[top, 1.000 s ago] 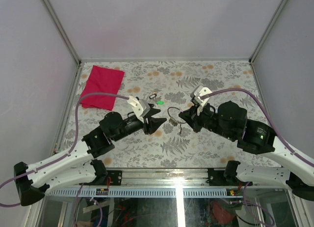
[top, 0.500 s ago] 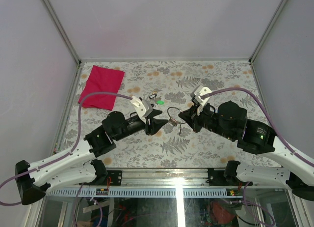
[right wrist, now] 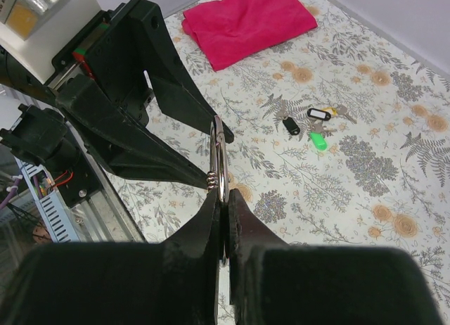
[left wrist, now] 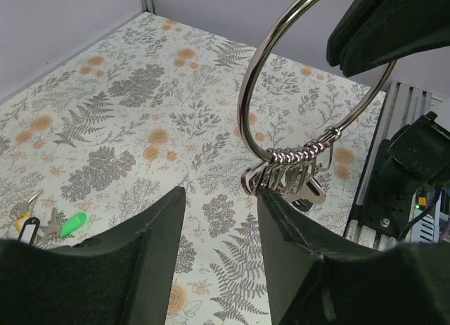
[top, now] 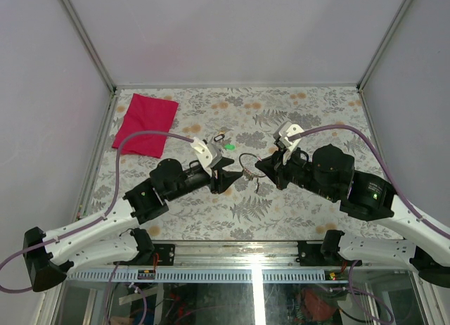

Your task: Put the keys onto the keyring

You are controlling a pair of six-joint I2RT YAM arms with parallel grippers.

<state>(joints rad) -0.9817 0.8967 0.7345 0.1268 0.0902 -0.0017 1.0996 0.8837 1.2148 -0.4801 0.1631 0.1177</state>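
Observation:
The keyring is a thin silver wire ring held up above the table. My right gripper is shut on its rim. The right wrist view shows the keyring edge-on, pinched at the right gripper. In the left wrist view the keyring hangs just ahead, with small silvery loops bunched at its bottom. My left gripper is open and holds nothing, its right fingertip just under those loops. The keys lie on the cloth behind the left gripper.
A small bright green piece lies beside the keys. A folded red cloth rests at the far left. The floral tablecloth covers the table, with walls on three sides.
My left arm has barely moved, its open gripper still close to the ring. The right gripper and the ring have stayed put.

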